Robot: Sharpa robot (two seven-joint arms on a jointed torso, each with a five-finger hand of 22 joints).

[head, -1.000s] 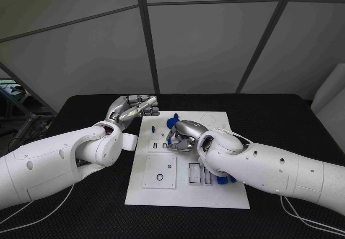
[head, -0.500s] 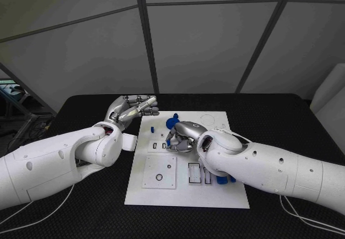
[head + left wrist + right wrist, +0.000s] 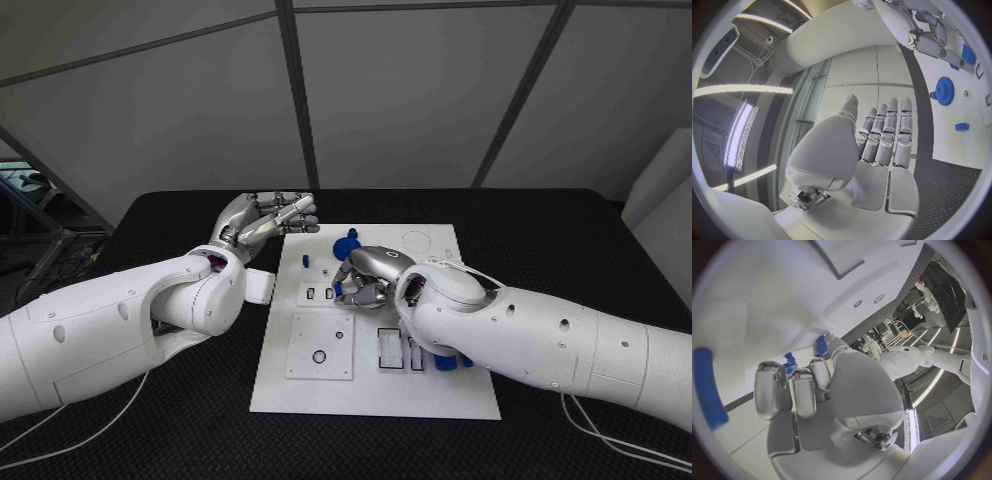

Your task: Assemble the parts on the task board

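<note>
The white task board (image 3: 433, 395) lies mid-table. A blue gear (image 3: 346, 243) stands near its far edge, also seen as the blue gear (image 3: 944, 90). A small blue peg (image 3: 306, 258) sits to the gear's left. My right hand (image 3: 368, 275) is curled down on the board just in front of the gear, and its fingertips (image 3: 811, 372) pinch a small blue part (image 3: 820, 345). My left hand (image 3: 267, 220) hovers at the board's far left corner, its fingers (image 3: 886, 132) straight and together, holding nothing.
More blue pieces (image 3: 447, 362) lie by the slots under my right forearm, and a long blue piece (image 3: 709, 387) lies on the board. A raised white plate (image 3: 320, 345) with holes sits on the board's left half. Black table (image 3: 577, 230) surrounds the board.
My right hand has shifted slightly on the board, fingers staying curled on the blue part. The left hand has not moved.
</note>
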